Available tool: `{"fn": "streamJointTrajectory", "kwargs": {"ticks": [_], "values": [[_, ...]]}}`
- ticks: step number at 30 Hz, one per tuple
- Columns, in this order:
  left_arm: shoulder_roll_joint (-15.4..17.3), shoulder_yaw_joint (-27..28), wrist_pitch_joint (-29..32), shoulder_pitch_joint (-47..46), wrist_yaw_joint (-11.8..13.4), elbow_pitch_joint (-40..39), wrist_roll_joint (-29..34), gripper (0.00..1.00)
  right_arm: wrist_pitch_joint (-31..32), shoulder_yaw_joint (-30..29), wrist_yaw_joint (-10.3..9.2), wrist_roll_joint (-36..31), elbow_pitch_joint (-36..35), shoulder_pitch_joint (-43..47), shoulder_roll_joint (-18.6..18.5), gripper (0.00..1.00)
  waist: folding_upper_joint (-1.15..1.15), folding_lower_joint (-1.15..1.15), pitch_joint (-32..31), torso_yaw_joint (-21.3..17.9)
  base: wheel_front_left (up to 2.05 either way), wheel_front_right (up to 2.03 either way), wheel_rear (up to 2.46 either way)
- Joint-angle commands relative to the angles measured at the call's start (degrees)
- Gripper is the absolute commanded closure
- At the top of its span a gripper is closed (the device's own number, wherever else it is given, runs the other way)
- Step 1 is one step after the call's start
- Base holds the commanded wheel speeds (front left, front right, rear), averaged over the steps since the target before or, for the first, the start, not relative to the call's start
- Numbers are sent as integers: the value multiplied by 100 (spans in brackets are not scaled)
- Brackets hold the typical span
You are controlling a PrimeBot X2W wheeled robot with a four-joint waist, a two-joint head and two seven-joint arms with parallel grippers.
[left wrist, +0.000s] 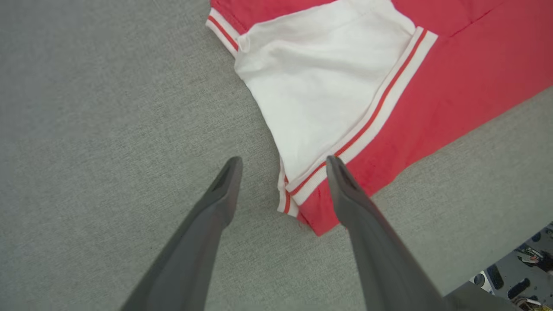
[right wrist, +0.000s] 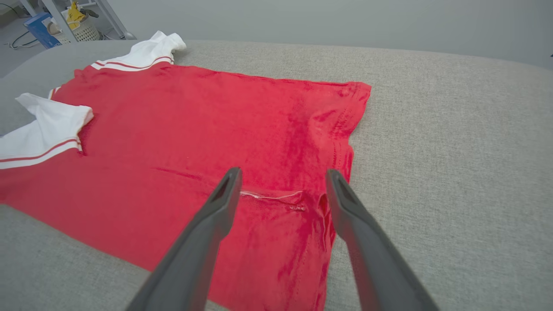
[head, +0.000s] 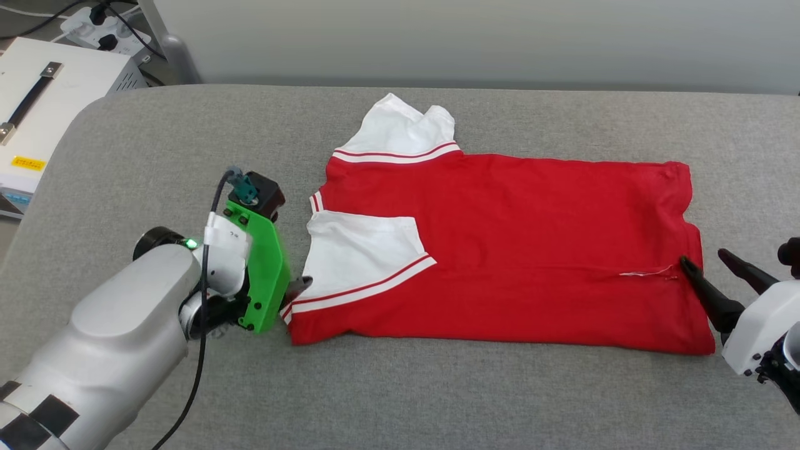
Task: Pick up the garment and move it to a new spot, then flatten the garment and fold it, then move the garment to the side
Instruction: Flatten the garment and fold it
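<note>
Now, with the left gripper (left wrist: 283, 160) and right gripper (right wrist: 283, 172) gaping empty over the garment (head: 500, 237), both should go down to its edges and close on them.

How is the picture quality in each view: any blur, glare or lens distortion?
Head view: even light, no glare, garment sharp. Left wrist view: left gripper looms large and slightly soft; the red looks paler. Right wrist view: wide lens seems to bow the far edge of the grey table.
</note>
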Motion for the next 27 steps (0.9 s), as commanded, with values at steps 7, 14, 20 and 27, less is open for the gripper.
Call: {"fn": "streamJointTrajectory", "kwargs": {"ticks": [7,14,20,27], "values": [[-73,-182,525,31,25,206,-282,0,210,-192,-5,-160,-178,136,218,0,0,0,126,-102,0,0,0],[-295,-249,412,177,101,791,-269,0,311,-245,-5,-273,-238,13,377,0,0,0,362,-254,0,0,0],[-467,-397,376,375,62,1244,-272,0,328,-249,-5,-314,-208,-28,462,0,0,0,448,-302,0,0,0],[-573,-435,267,441,5,1335,-418,100,337,-276,-5,-353,-212,-89,432,0,0,0,363,-247,0,0,0]]}}
